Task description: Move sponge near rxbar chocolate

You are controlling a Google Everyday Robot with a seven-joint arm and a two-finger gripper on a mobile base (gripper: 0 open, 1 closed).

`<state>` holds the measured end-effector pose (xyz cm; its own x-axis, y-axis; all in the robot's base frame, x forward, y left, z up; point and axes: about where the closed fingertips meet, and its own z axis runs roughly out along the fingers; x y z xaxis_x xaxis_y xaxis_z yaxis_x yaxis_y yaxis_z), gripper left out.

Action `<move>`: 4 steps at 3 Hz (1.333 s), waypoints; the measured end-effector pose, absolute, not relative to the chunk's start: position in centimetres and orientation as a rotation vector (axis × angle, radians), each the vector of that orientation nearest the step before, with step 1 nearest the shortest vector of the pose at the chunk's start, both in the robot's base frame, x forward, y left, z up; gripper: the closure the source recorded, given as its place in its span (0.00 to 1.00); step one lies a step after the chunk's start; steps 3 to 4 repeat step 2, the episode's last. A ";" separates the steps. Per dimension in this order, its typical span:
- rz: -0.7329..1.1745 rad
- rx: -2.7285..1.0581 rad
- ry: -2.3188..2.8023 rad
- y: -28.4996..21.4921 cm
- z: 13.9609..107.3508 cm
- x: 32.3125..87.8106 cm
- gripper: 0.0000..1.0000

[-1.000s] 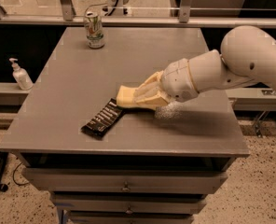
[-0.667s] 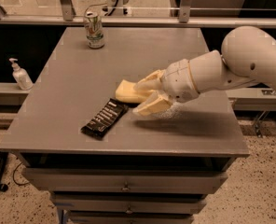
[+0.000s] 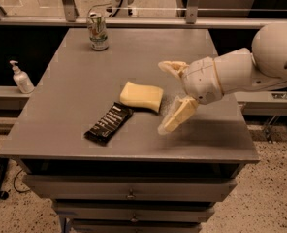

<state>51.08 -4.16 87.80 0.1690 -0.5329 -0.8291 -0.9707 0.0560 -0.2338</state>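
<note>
The pale yellow sponge (image 3: 142, 96) lies flat on the grey table (image 3: 75, 81), just right of the upper end of the black rxbar chocolate (image 3: 109, 123); the two are touching or nearly so. My gripper (image 3: 168, 97) is to the right of the sponge, raised a little off the table and clear of it. Its cream fingers (image 3: 178, 114) are spread wide apart and hold nothing.
A green-and-white drink can (image 3: 98, 30) stands at the back of the table. A white pump bottle (image 3: 22, 77) stands on a shelf off the table's left side. Drawers sit below the table's front edge (image 3: 129, 154).
The gripper let go of the sponge, opened wide, and drew back to the right and upward. The sponge now rests on the table beside the bar.
</note>
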 end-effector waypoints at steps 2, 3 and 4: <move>0.644 -1.446 1.529 -14.8 91.7 52.1 0.00; 0.644 -1.446 1.529 -14.8 91.7 52.1 0.00; 0.644 -1.446 1.529 -14.8 91.7 52.1 0.00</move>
